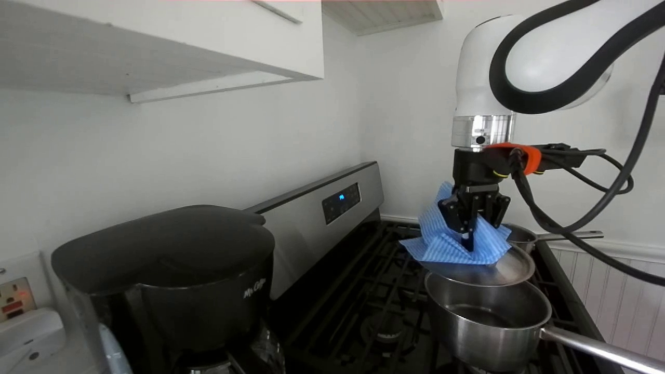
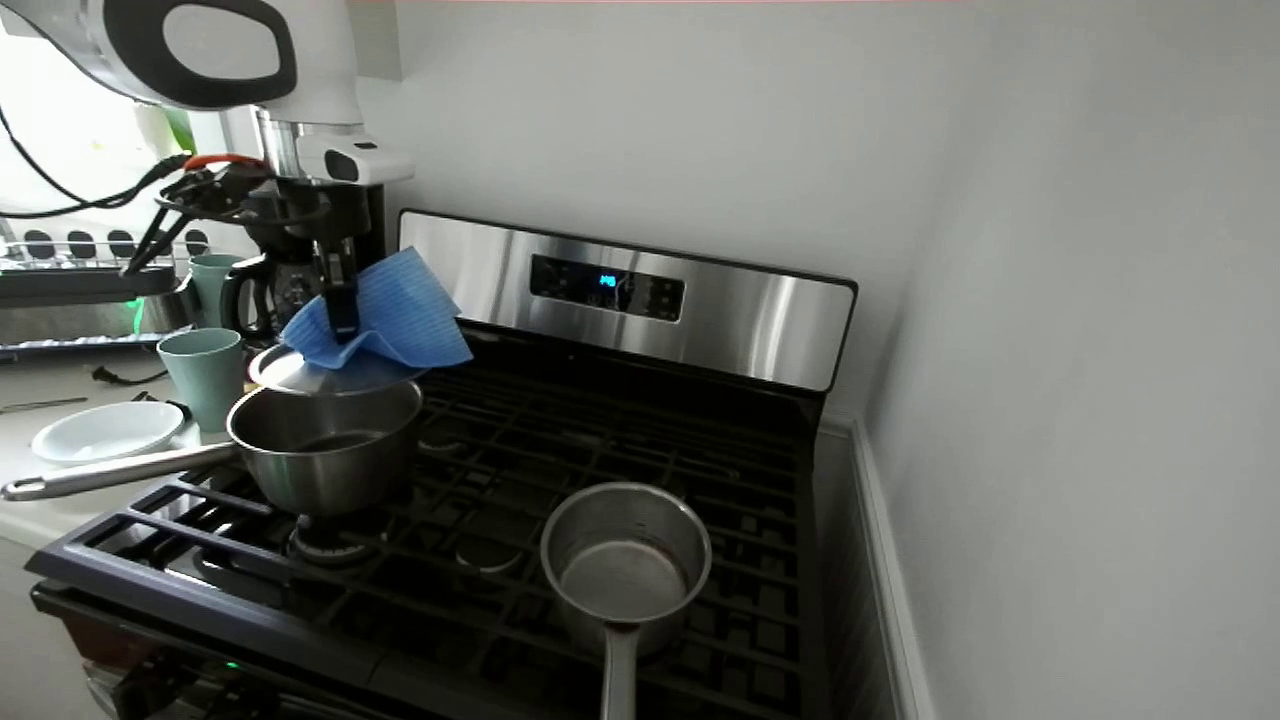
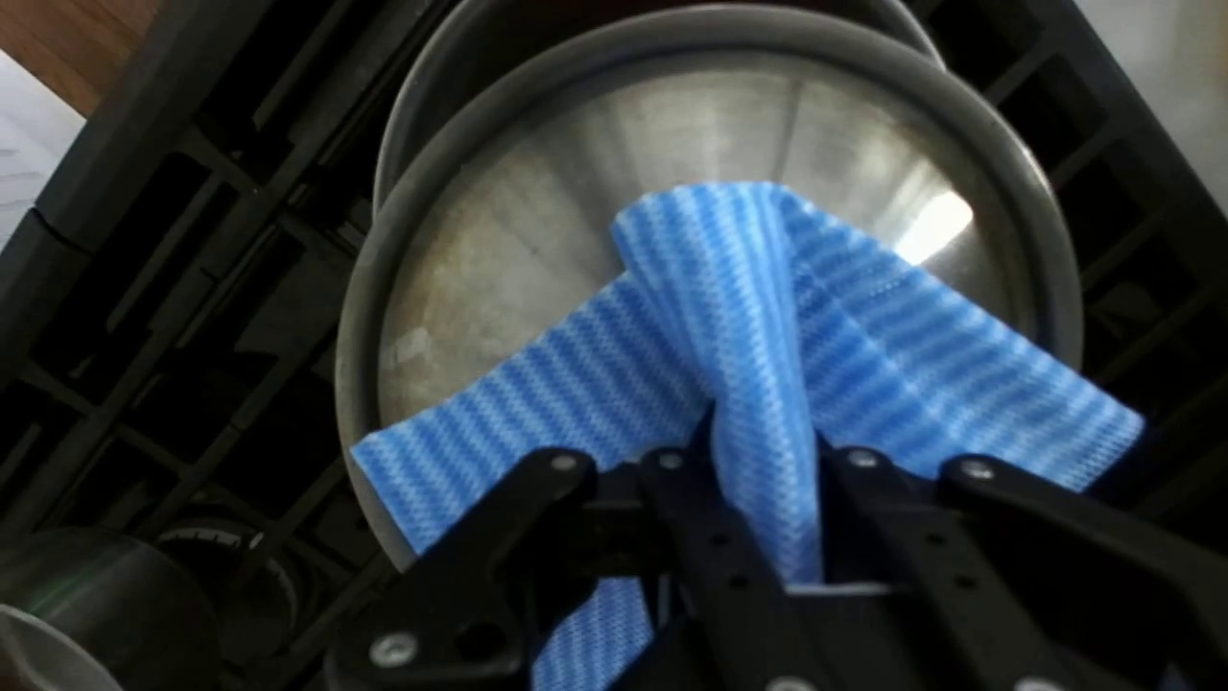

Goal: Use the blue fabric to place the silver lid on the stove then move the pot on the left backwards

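My gripper (image 1: 470, 240) is shut on the blue striped fabric (image 1: 434, 244), also seen in an exterior view (image 2: 412, 308) and the wrist view (image 3: 710, 254). The fabric drapes over the silver lid (image 3: 537, 230), and its handle is hidden. The lid hangs under the gripper in both exterior views (image 1: 514, 267) (image 2: 285, 372). It partly overlaps the larger pot (image 2: 330, 475), toward its back side in that view; I cannot tell if lid and rim touch. The larger pot also shows in an exterior view (image 1: 483, 337) and beyond the lid in the wrist view (image 3: 432, 107).
A smaller pot (image 2: 630, 575) stands on the black stove grates (image 2: 480, 510), its handle toward the front. The stove's back panel (image 2: 450, 260) rises behind. A black coffee maker (image 1: 166, 254) stands beside the stove. A green cup (image 2: 205, 375) and white bowl (image 2: 105, 432) sit on the counter.
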